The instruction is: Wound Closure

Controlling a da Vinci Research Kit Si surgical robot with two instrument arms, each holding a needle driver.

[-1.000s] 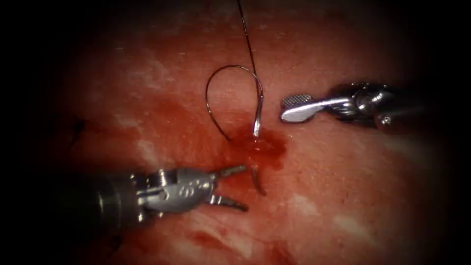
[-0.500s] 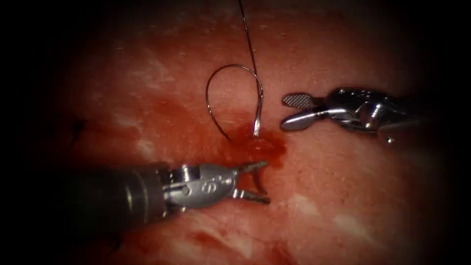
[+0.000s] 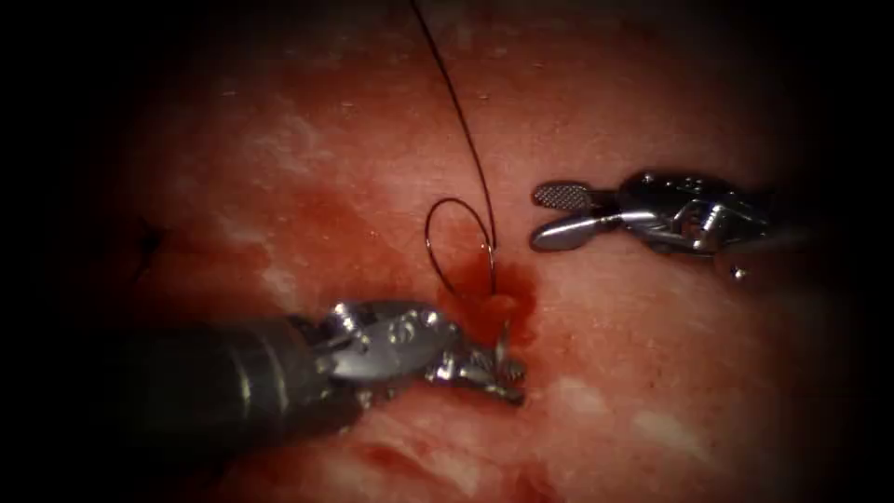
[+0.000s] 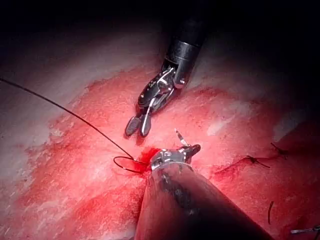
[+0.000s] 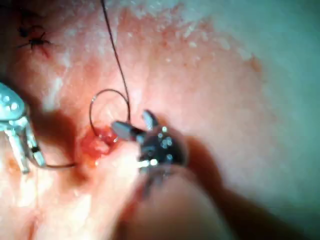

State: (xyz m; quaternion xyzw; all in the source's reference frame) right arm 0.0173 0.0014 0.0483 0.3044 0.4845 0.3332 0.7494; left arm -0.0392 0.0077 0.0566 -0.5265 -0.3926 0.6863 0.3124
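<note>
Left tool (image 3: 498, 368) clamped on needle (image 3: 503, 345) near tip, beside red fluid (image 3: 498, 298). Right tool (image 3: 549, 216) apart, empty. Thread (image 3: 456, 88) looped.

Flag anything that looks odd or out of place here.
Nothing stands out. The left tool holds the needle near its tip where it leaves the tissue; the right tool is open, holding nothing. Red fluid pools around the thread loop.

Needle's (image 3: 503, 346) curve mostly hidden inside tissue (image 3: 652, 354).
</note>
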